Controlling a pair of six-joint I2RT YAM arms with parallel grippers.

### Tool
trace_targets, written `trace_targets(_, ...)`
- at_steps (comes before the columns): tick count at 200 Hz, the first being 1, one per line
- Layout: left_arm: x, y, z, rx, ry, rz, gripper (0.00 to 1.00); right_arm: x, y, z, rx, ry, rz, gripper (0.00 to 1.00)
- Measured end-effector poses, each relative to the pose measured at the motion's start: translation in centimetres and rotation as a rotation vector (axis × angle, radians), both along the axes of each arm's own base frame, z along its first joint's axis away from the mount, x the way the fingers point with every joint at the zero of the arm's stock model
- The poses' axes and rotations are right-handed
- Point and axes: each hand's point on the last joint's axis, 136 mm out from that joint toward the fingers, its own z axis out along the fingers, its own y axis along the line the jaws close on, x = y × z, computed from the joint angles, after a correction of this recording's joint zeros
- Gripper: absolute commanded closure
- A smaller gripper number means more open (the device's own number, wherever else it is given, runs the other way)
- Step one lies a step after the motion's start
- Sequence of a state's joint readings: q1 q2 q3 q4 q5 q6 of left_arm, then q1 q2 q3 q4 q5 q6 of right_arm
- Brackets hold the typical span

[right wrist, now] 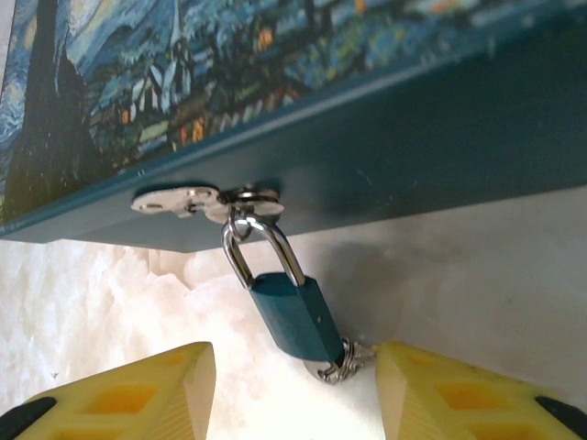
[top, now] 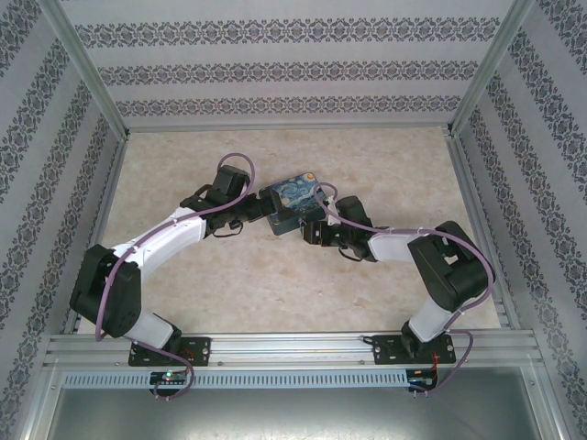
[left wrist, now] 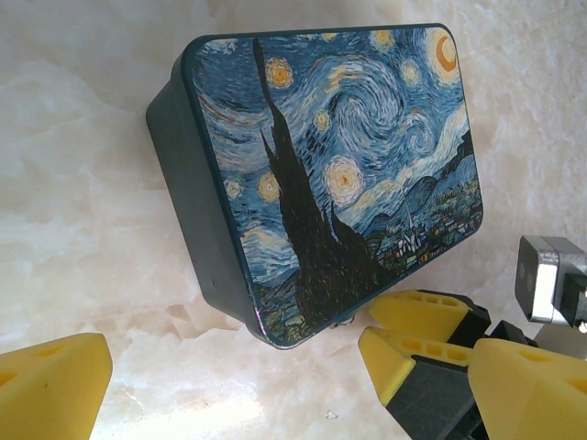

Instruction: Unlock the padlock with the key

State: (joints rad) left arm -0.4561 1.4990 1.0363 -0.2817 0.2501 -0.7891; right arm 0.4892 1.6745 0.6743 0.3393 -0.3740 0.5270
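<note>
Located tin (top: 292, 203) mid-desk, a little toward the far edge; spotted padlock (right wrist: 292, 316) hanging by its shackle from the hasp (right wrist: 204, 199) on the tin's side wall, body slanting down onto the desk (right wrist: 495, 275); made out a small silvery key (right wrist: 337, 364) at the padlock's lower end, seemingly seated in the keyhole, too small to confirm. Noted right jaws partly open, straddling that lower end, gripping nothing, one pad (right wrist: 459, 394) just beside the key; noted left jaws spread wide and empty, near the tin's left side, apart from it. Judged risks: pinching the padlock body rather than the key through poor centring; knocking the key loose with a glancing pad; dragging the unbraced tin sideways on twisting; bending so thin a key by over-squeezing.
</note>
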Motion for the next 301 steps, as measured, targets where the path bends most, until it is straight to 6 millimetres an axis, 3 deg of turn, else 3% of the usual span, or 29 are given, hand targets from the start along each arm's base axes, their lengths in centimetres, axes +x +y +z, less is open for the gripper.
trace_targets(101,0.0,-0.1,-0.5,0.002,0.016,0.000,0.00,-0.1,1.3,-1.2,-0.025,0.025,0.035,0.56)
trace_targets(214,0.0,-0.1,-0.7,0.004,0.020,0.000,0.00,0.1,1.2,-1.5,-0.029,0.018,0.033,0.98)
trace_targets(301,-0.1,0.2,-0.9,0.027,0.019,-0.002,0.00,-0.4,-1.2,-1.4,-0.018,0.030,-0.022,1.00)
